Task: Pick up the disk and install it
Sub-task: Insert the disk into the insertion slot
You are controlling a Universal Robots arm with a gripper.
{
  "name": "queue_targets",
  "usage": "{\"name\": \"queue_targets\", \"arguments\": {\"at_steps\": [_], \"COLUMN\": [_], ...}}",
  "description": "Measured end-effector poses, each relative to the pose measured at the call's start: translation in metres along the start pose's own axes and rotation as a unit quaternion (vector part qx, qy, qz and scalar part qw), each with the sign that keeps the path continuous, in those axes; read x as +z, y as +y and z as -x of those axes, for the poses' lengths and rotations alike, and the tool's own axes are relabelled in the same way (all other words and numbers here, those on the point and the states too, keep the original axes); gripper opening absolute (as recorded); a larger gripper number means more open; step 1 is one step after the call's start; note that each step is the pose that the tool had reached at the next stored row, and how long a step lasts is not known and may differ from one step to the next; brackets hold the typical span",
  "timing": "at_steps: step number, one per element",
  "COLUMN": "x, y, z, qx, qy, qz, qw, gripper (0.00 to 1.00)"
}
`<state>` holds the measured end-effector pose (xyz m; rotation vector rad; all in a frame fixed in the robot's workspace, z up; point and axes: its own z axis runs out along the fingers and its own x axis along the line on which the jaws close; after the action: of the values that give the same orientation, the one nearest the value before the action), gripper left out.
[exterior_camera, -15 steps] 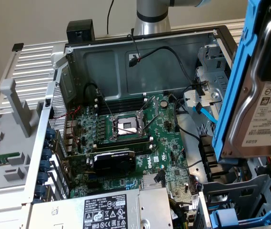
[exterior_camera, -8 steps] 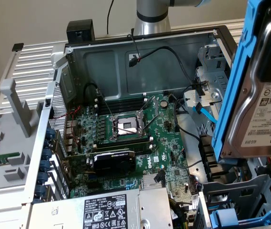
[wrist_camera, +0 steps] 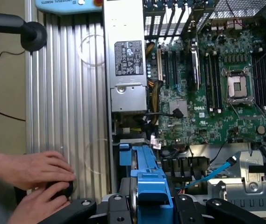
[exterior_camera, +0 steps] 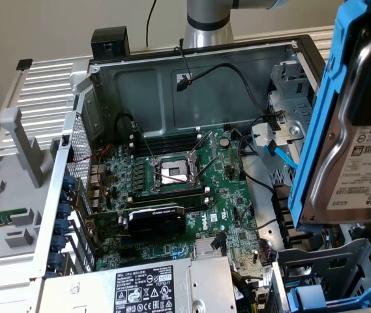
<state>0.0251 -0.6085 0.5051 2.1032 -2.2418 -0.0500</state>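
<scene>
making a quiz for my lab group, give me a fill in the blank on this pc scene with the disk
1. The disk sits in a carrier coloured ____.
2. The hand holds the disk ____ the open computer case, not resting in it.
3. The CPU socket on the motherboard is ____, with no cooler over it.
4. In the wrist view, a person's hands rest ____ the case.

Missing words: blue; above; uncovered; outside

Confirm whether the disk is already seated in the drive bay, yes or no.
No: the disk is held tilted in the air above the open chassis, clamped by the gripper.
</scene>
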Motion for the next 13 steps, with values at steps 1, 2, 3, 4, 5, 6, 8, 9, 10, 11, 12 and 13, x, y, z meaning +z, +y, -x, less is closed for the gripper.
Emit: {"name": "queue_targets", "arguments": {"at_steps": [1,2,3,4,5,6,8,9,10,11,12,13], "x": [0.0018,0.0035,0.0053,0.0072,0.0090,0.0107,0.0144,0.0162,0.0181,0.0199,0.0217,0.0237], "y": [-0.0001,-0.0002,-0.0004,-0.0006,-0.0008,-0.0009,-0.0012,-0.0014,-0.0015,-0.0017,-0.0019,-0.0020], "z": [0.000,0.000,0.000,-0.001,-0.001,-0.002,-0.003,-0.003,-0.003,-0.004,-0.004,-0.005], "qx": [0.000,0.000,0.000,0.000,0.000,0.000,0.000,0.000,0.000,0.000,0.000,0.000], "qy": [-0.0001,-0.0001,-0.0003,-0.0006,-0.0008,-0.0010,-0.0014,-0.0017,-0.0020,-0.0024,-0.0028,-0.0033], "qz": [0.0000,0.0000,0.0000,0.0000,0.0000,0.0000,0.0000,-0.0001,-0.0001,-0.0001,-0.0001,-0.0001], "qw": [1.0000,1.0000,1.0000,1.0000,1.0000,1.0000,1.0000,1.0000,1.0000,1.0000,1.0000,1.0000], "gripper": [0.37,0.37,0.37,0.37,0.37,0.37,0.37,0.37,0.37,0.37,0.37,0.37]}}
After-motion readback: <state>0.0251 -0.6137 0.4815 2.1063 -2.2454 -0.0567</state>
